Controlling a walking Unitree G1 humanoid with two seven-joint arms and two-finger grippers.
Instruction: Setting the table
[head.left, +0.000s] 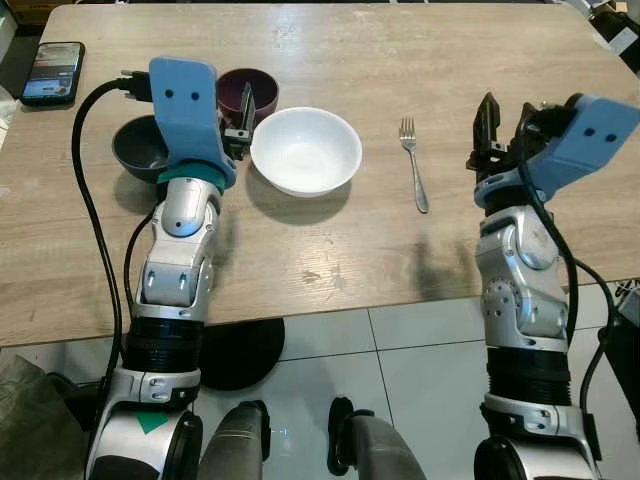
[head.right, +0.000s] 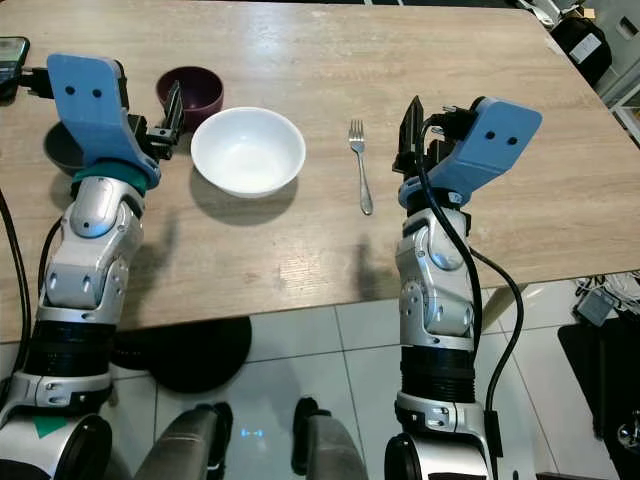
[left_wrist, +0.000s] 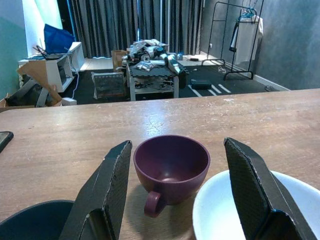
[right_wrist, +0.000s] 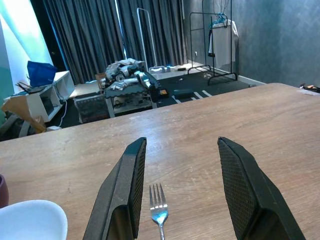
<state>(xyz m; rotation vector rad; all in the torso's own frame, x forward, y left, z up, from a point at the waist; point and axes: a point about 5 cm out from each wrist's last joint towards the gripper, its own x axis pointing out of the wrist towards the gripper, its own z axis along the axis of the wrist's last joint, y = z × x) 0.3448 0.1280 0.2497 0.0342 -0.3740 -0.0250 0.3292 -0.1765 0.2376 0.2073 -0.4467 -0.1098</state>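
On the wooden table (head.left: 330, 260) a white bowl (head.left: 305, 150) sits left of centre. Behind it to the left stands a maroon mug (head.left: 248, 92), with a dark grey bowl (head.left: 140, 148) further left. A silver fork (head.left: 414, 165) lies to the right of the white bowl, tines pointing away from me. My left gripper (head.left: 243, 110) hovers open just short of the mug (left_wrist: 171, 167), between the grey bowl and the white bowl. My right gripper (head.left: 506, 118) is open above the table, right of the fork (right_wrist: 159, 212), and holds nothing.
A black phone (head.left: 52, 72) lies at the table's far left corner. A black cable (head.left: 90, 200) loops along my left arm. Under the near table edge are white floor tiles and a round black base (head.left: 240, 350). Beyond the table are dark curtains and a clothes rack (left_wrist: 245, 40).
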